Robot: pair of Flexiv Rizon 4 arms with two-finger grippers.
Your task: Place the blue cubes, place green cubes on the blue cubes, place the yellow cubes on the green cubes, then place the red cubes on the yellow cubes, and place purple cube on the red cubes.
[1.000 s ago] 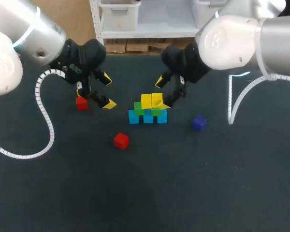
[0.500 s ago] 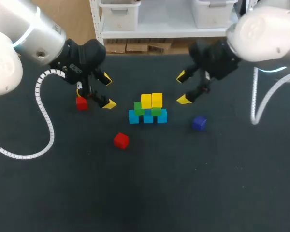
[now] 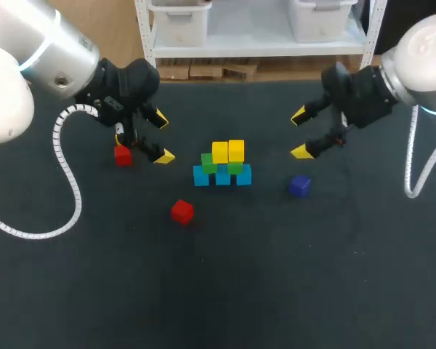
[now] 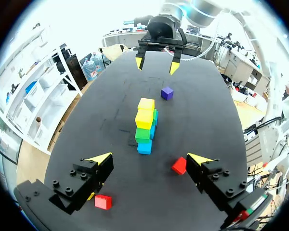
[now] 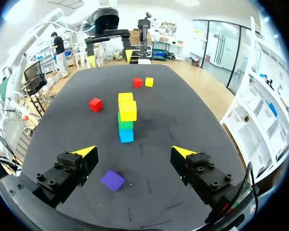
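Three blue cubes [image 3: 222,177] stand in a row mid-table. Two green cubes [image 3: 235,167] sit on them, and two yellow cubes [image 3: 228,151] sit on the green ones. One red cube [image 3: 182,211] lies in front of the stack to the left. Another red cube [image 3: 122,155] lies beside my left gripper [image 3: 163,138], which is open and empty. The purple cube [image 3: 299,185] rests right of the stack, below my open, empty right gripper [image 3: 301,133]. In the right wrist view the purple cube [image 5: 112,180] lies under my right gripper [image 5: 134,152].
A spare yellow cube [image 5: 149,82] lies next to the far red cube [image 5: 137,82] by the left gripper. A white coiled cable [image 3: 67,182] trails over the table's left side. Dark tabletop [image 3: 276,276] stretches in front of the stack.
My right gripper has drawn back to the right, away from the yellow cubes on the stack, with its fingers still open. The left arm has stayed still.
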